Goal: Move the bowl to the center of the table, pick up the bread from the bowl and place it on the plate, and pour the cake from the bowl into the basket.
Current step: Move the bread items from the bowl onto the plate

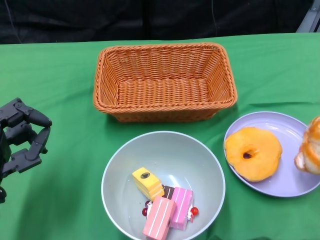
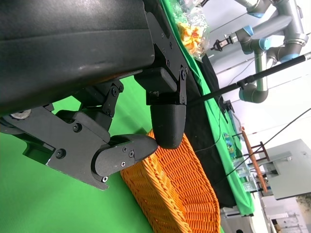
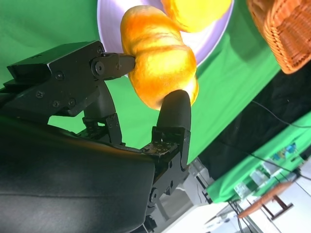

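A grey-green bowl (image 1: 197, 160) sits near the table's front middle with several cake pieces (image 1: 161, 204) in it: yellow, pink and brown. Behind it stands an empty orange wicker basket (image 1: 164, 80). To the right, a lilac plate (image 1: 287, 132) carries an orange doughnut (image 1: 253, 153). My right hand (image 3: 116, 126) pinches a glazed bread roll (image 3: 160, 63) just above the plate (image 3: 109, 19); in the head view only the roll (image 1: 311, 147) shows at the right edge. My left hand (image 1: 21, 137) hovers at the far left, fingers closed, holding nothing.
The green cloth (image 1: 60, 80) covers the table up to a dark backdrop. The basket (image 2: 175, 189) lies beyond my left hand's fingers (image 2: 167, 119). Other robot arms and furniture stand past the table.
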### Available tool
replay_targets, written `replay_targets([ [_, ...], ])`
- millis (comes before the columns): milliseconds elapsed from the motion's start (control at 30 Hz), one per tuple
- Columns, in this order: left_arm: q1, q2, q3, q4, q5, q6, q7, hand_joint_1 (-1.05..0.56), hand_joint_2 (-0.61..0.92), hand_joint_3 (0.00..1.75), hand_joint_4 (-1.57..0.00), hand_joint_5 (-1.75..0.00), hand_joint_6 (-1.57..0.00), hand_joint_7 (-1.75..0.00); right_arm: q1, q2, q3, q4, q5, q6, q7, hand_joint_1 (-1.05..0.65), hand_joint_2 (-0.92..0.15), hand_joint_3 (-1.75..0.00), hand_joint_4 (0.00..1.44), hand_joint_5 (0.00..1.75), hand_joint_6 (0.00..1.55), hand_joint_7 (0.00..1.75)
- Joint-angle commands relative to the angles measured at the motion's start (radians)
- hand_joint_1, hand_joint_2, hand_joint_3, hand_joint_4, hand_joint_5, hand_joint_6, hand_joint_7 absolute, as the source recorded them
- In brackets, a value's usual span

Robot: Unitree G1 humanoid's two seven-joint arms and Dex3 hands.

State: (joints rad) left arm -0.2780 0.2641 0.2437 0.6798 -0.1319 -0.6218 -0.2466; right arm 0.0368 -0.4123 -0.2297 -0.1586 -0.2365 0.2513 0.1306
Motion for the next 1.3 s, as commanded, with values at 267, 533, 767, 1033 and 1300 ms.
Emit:
replay_targets([
  [267, -0.004, 0.023, 0.012, 0.01, -0.015, -0.017, -0.013, -0.22, 0.73, 0.78, -0.75, -1.75, -0.68, -1.45, -0.036, -0.082, 0.076, 0.053, -0.093, -0.032, 0.004, -0.01, -0.92, -0.27, 0.68, 1.72, 0.74, 1.11],
  [533, 0.004, 0.02, 0.016, -0.004, -0.029, -0.015, -0.023, -0.21, 0.69, 0.85, -0.77, -1.75, -0.69, -1.44, -0.072, -0.086, 0.171, 0.123, -0.215, -0.087, -0.057, -0.11, -0.92, -0.24, 0.67, 1.7, 0.77, 1.01],
  [767, 0.017, 0.022, 0.012, -0.023, -0.02, -0.01, -0.011, -0.22, 0.68, 0.84, -0.75, -1.75, -0.68, -1.44, -0.132, -0.067, 0.257, 0.212, -0.282, -0.16, -0.123, -0.09, -0.92, -0.19, 0.71, 1.68, 0.95, 0.58],
  [1033, 0.019, 0.023, 0.014, -0.021, -0.026, -0.012, -0.02, -0.21, 0.69, 0.83, -0.75, -1.75, -0.67, -1.45, -0.201, -0.066, 0.333, 0.33, -0.325, -0.209, -0.154, -0.15, -0.92, -0.2, 0.75, 1.75, 0.78, 1.08],
  [1300, 0.018, 0.022, 0.016, -0.015, -0.032, -0.009, -0.022, -0.22, 0.69, 0.84, -0.76, -1.75, -0.68, -1.45, -0.235, -0.07, 0.38, 0.363, -0.362, -0.191, -0.138, -0.15, -0.92, -0.15, 0.73, 1.75, 0.75, 1.02],
])
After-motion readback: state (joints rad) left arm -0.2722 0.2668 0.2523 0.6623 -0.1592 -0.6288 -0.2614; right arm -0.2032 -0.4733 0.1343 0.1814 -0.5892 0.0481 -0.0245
